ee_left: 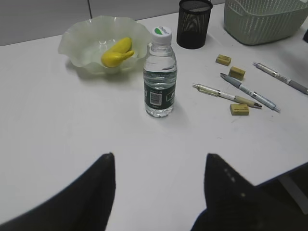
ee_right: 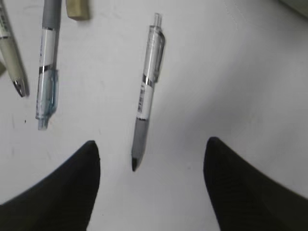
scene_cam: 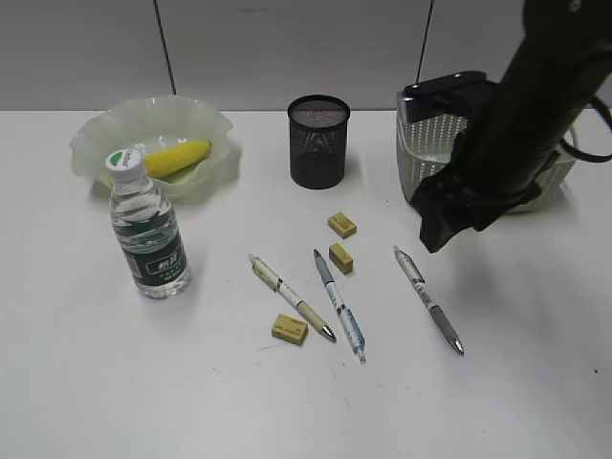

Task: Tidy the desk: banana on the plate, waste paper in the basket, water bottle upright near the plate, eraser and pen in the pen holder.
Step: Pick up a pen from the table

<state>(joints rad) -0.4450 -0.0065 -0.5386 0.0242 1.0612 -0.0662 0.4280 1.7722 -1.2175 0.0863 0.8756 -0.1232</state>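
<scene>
The banana (scene_cam: pixel 177 158) lies in the wavy green plate (scene_cam: pixel 96 143). In front of the plate the water bottle (scene_cam: pixel 148 229) stands upright. Three pens (scene_cam: pixel 292 297) (scene_cam: pixel 339 304) (scene_cam: pixel 428 299) and three tan erasers (scene_cam: pixel 341 225) (scene_cam: pixel 340 257) (scene_cam: pixel 289 329) lie on the desk (scene_cam: pixel 96 382) before the black mesh pen holder (scene_cam: pixel 318 142). My right gripper (ee_right: pixel 151 147) hangs open over the rightmost pen (ee_right: pixel 148 91), whose tip lies between the fingers. My left gripper (ee_left: pixel 159 161) is open over bare desk, short of the bottle (ee_left: pixel 160 77). The waste paper is out of view.
The green basket (scene_cam: pixel 421 153) stands at the back right, partly hidden by my right arm (scene_cam: pixel 526 124). A grey wall runs behind the desk. Two other pens (ee_right: pixel 48 72) (ee_right: pixel 12 62) and an eraser (ee_right: pixel 78 8) lie left of the right gripper.
</scene>
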